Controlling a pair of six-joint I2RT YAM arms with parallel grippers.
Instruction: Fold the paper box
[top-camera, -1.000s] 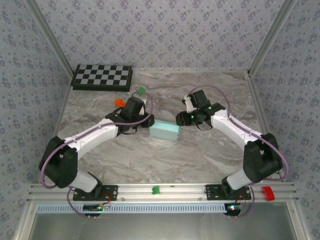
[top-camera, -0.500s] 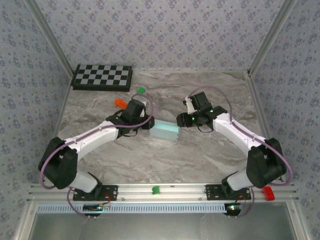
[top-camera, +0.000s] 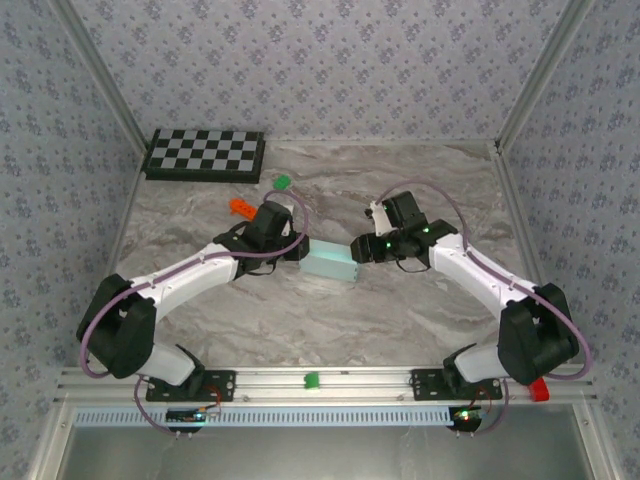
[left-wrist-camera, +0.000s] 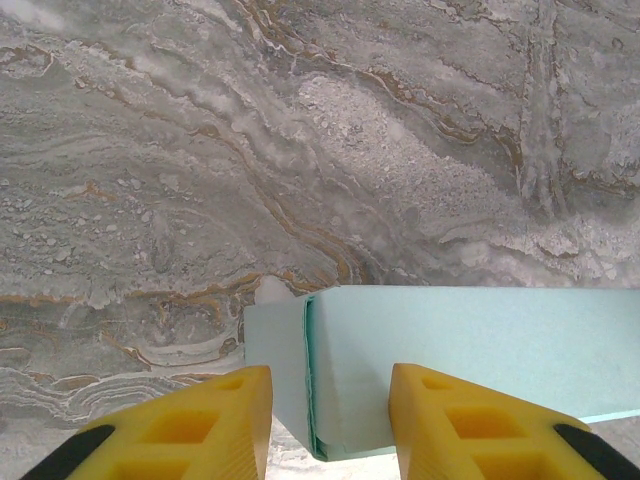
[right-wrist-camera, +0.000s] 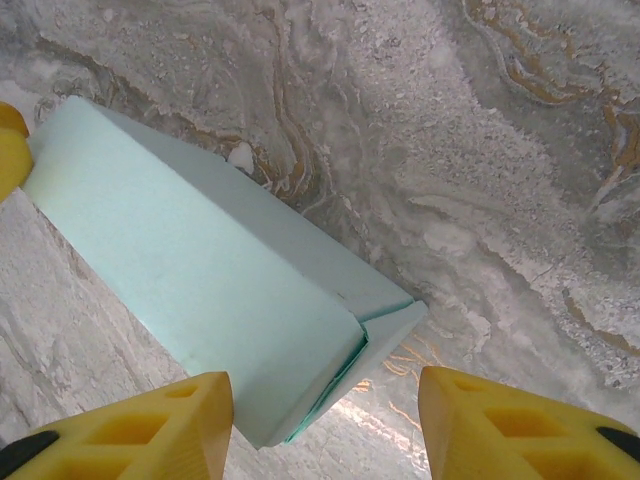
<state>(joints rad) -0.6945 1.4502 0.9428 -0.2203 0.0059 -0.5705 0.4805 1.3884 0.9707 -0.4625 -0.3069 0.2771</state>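
I see the left gripper (left-wrist-camera: 330, 390) with its 2 fingers part open above one end of the paper box (left-wrist-camera: 480, 350). The right gripper (right-wrist-camera: 325, 400) gapes wide astride the other end.

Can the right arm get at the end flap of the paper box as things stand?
Probably yes. The open right fingers flank the paper box's end flap with nothing between, while the left fingers hover over the other end.

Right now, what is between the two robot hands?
The paper box lies between the left gripper and the right gripper, as the top camera shows.
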